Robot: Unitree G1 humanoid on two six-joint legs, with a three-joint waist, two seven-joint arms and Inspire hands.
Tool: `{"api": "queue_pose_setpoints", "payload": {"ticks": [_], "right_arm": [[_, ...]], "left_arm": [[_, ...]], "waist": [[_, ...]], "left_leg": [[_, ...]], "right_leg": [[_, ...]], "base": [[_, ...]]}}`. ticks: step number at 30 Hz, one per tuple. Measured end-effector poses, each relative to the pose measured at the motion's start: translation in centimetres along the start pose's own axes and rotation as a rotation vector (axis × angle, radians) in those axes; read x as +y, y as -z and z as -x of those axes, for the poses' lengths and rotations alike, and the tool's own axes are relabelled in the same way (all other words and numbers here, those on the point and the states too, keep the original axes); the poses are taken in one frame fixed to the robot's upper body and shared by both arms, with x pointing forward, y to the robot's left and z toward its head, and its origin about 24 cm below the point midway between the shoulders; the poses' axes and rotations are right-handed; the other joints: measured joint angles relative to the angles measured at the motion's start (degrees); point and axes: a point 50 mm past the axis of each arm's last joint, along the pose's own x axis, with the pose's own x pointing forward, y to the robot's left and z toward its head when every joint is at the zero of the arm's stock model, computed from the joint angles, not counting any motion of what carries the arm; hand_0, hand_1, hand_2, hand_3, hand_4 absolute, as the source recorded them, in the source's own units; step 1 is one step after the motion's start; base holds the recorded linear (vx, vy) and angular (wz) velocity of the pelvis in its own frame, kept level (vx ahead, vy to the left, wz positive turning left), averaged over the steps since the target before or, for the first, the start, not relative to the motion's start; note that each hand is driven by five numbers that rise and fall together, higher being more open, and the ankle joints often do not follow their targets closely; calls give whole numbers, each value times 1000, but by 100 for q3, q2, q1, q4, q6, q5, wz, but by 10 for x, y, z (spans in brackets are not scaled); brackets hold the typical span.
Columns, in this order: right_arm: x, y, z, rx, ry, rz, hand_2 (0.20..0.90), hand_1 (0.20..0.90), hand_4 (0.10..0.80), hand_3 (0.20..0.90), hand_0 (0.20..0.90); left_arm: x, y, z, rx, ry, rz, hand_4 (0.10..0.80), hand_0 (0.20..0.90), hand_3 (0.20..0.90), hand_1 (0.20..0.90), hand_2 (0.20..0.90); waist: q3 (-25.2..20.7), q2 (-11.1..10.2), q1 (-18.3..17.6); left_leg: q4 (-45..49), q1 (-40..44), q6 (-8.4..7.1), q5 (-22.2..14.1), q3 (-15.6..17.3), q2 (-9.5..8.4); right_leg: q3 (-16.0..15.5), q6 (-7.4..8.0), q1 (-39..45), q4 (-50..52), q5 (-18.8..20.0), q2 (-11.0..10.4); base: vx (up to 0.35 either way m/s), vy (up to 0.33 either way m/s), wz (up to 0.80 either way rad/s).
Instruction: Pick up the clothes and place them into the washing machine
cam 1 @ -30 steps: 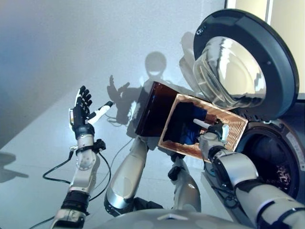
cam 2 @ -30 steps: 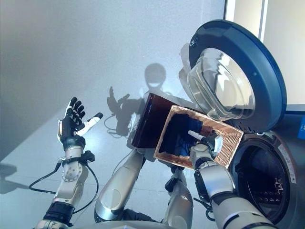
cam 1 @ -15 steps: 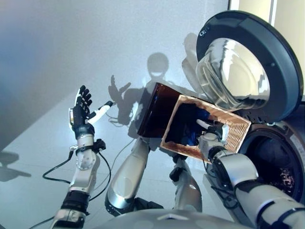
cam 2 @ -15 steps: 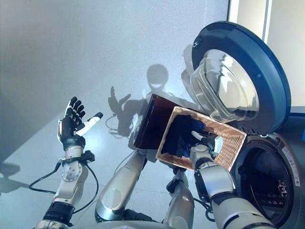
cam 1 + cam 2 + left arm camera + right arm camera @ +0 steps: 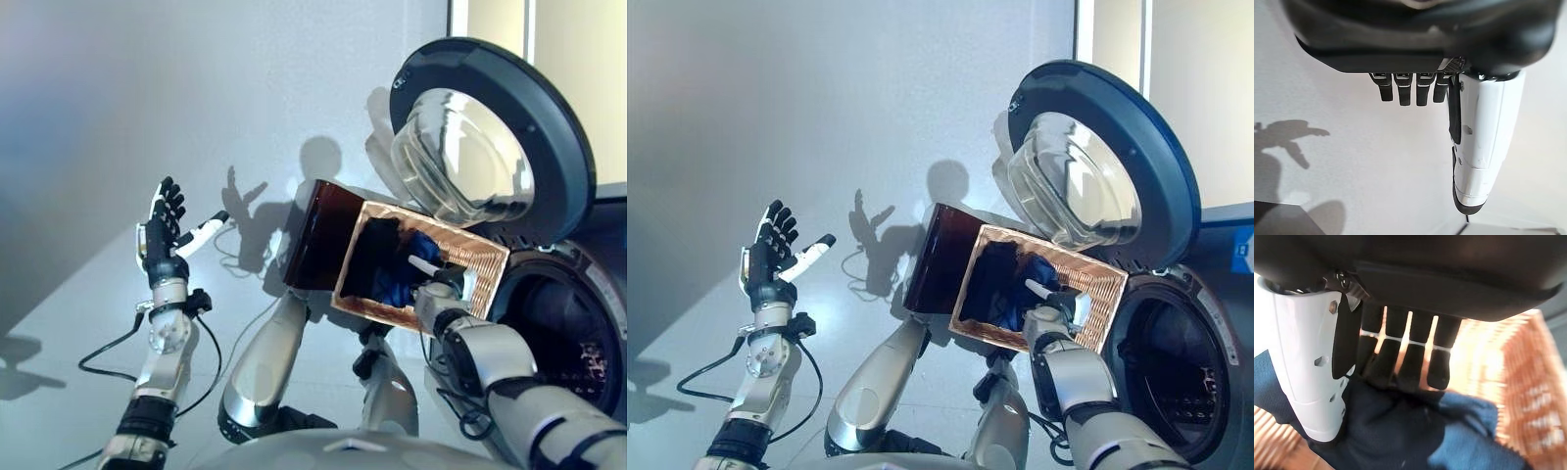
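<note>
- Pale grey floor [image 5: 88, 294] lies under everything; the left hand [image 5: 162, 227] is raised over it, fingers spread and released, holding nothing.
- Wicker basket [image 5: 480, 264] holds the dark blue clothes [image 5: 1400, 431] at the right hand's [image 5: 1400, 357] fingertips, which grip the cloth, curled closed.
- Washing machine [image 5: 578, 323] gapes beside them, door [image 5: 490, 137] swung open.
- Risk: a shallow pinch may slip, or snag the weave.
</note>
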Motion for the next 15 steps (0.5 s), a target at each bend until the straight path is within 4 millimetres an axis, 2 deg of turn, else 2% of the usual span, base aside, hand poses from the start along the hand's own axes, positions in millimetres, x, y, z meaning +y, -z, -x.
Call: {"api": "queue_pose_setpoints", "payload": {"ticks": [3, 5, 9, 11, 12, 15], "right_arm": [[-14, 12, -5, 40, 43, -56, 200, 200, 300, 200, 200], [-24, 19, -10, 64, 51, -166, 200, 200, 300, 200, 200], [-27, 23, -9, 20, 39, -274, 200, 200, 300, 200, 200], [-27, 23, -8, 10, 30, -367, 200, 200, 300, 200, 200], [-22, 23, -3, -16, -7, -477, 200, 200, 300, 200, 200], [-9, 22, 7, -49, -82, -579, 200, 200, 300, 200, 200]], "left_arm": [[4, 6, 7, 28, -2, -8, 800, 900, 900, 900, 900], [8, 9, 11, 48, -6, -7, 800, 900, 900, 900, 900], [13, 17, 20, 89, -17, -2, 800, 900, 900, 900, 900], [13, 17, 20, 89, -20, 6, 800, 900, 900, 900, 900], [14, 18, 21, 98, -29, 15, 800, 900, 900, 900, 900], [16, 27, 26, 140, -36, 20, 800, 900, 900, 900, 900]], "waist": [[-172, 90, -162], [-233, 150, -322], [-419, 244, -628], [-496, 286, -732], [-536, 333, -895], [-610, 426, -1023]], "left_leg": [[11, 69, 50, -6, 93, 4], [6, 171, 77, -14, 258, 15], [0, 402, 226, -84, 486, 13], [-16, 480, 255, -99, 607, 45], [-10, 515, 319, -114, 713, 77], [-94, 716, 351, -123, 877, 115]], "right_leg": [[59, -16, 70, -5, -14, 1], [189, -20, 113, -10, -13, -14], [446, 13, 187, -37, 28, -44], [538, 6, 183, -46, 41, -34], [598, 0, 186, -36, 49, -22], [750, 11, 197, -35, 95, -18]], "base": [[-62, 38, -1], [-28, 33, -20], [-39, 41, -36], [-39, 45, -28], [-36, 46, -34], [-25, 27, -39]]}}
